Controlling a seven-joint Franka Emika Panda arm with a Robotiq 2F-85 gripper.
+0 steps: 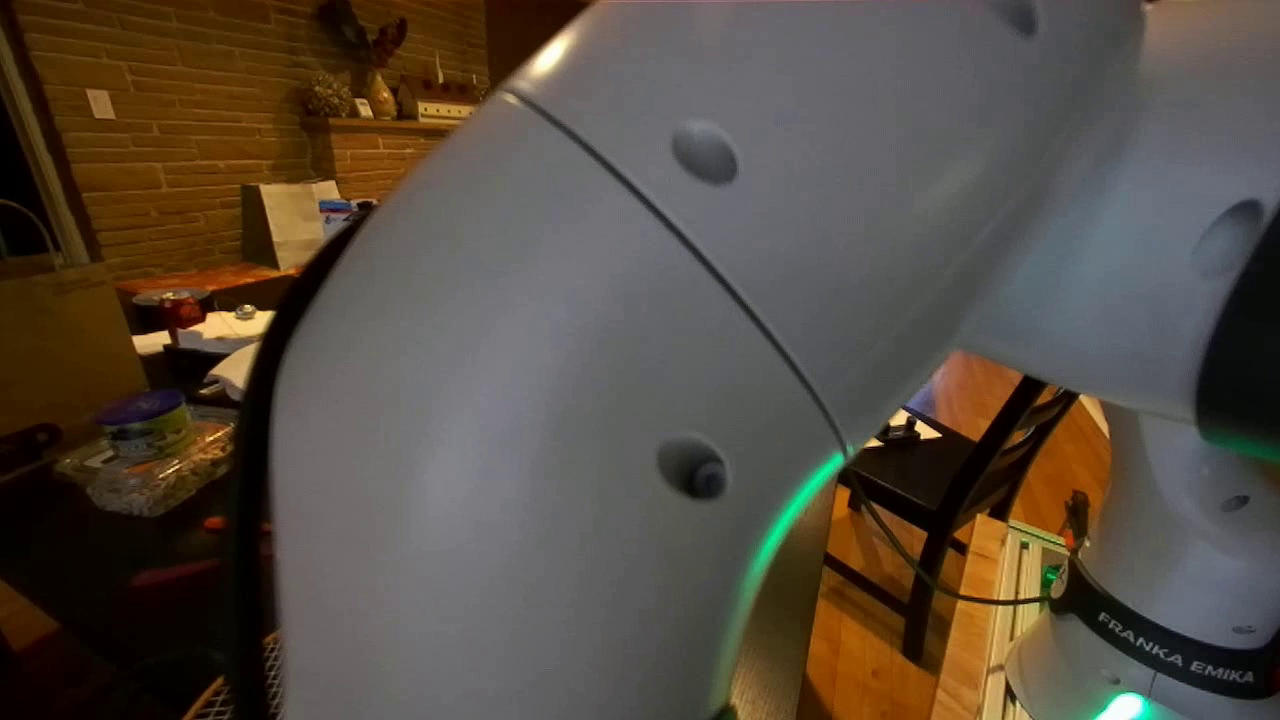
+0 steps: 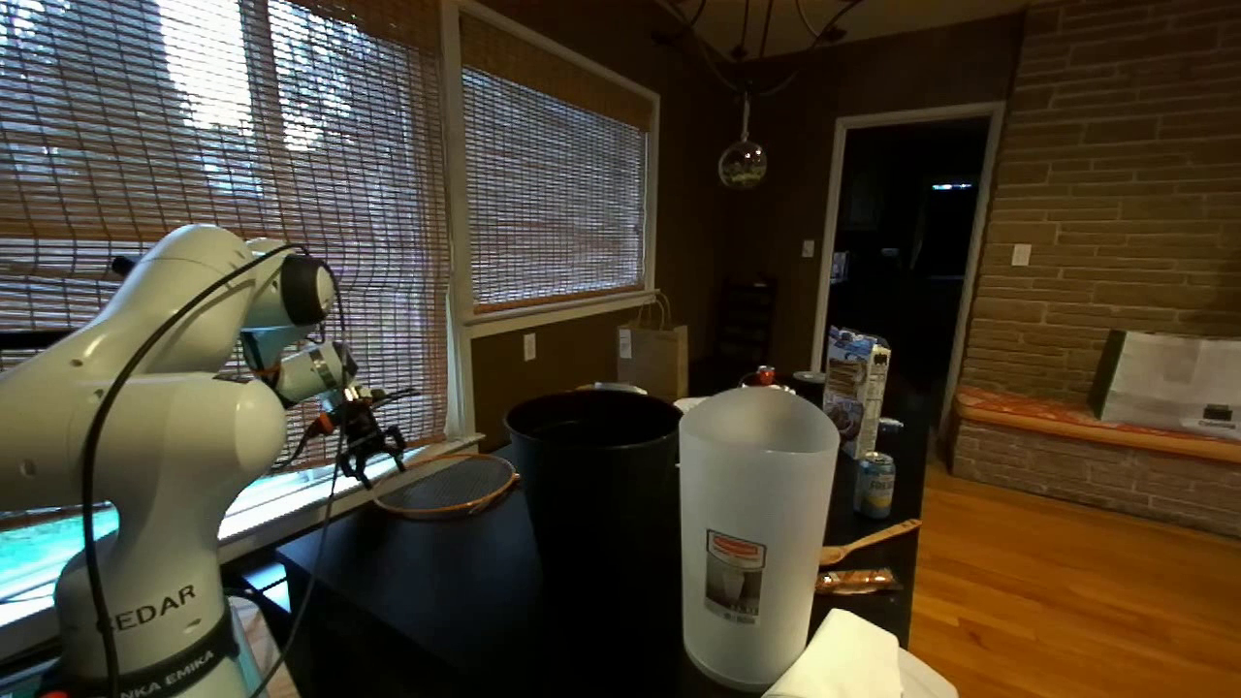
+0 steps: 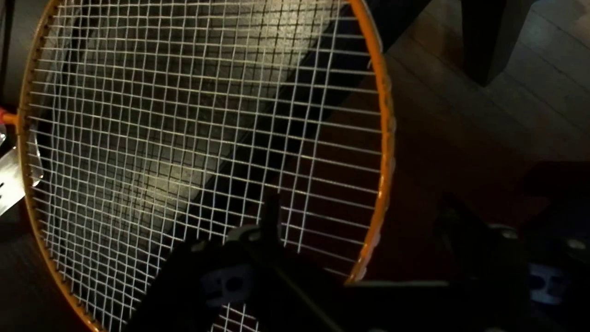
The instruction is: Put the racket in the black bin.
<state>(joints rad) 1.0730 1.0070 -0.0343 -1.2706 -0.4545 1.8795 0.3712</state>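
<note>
The racket (image 2: 448, 487) lies with its oval, orange-framed head at the window side of the dark table. Its strings and rim fill much of the wrist view (image 3: 203, 133), and a bit of the head shows in an exterior view (image 1: 268, 665). My gripper (image 2: 383, 473) is at the near end of the head. In the wrist view my gripper (image 3: 359, 200) is open, one finger over the strings and one outside the rim, the rim between them. Contact cannot be told. The black bin (image 2: 601, 494) stands upright on the table, right of the racket; its inside is mostly hidden.
A translucent white bin (image 2: 756, 523) stands right beside the black bin. A can (image 2: 875, 485), a wooden utensil (image 2: 868, 543) and a box (image 2: 855, 388) are beyond it. A silver spatula-like utensil (image 3: 16, 177) lies near the racket's shaft. A chair (image 1: 945, 470) stands nearby.
</note>
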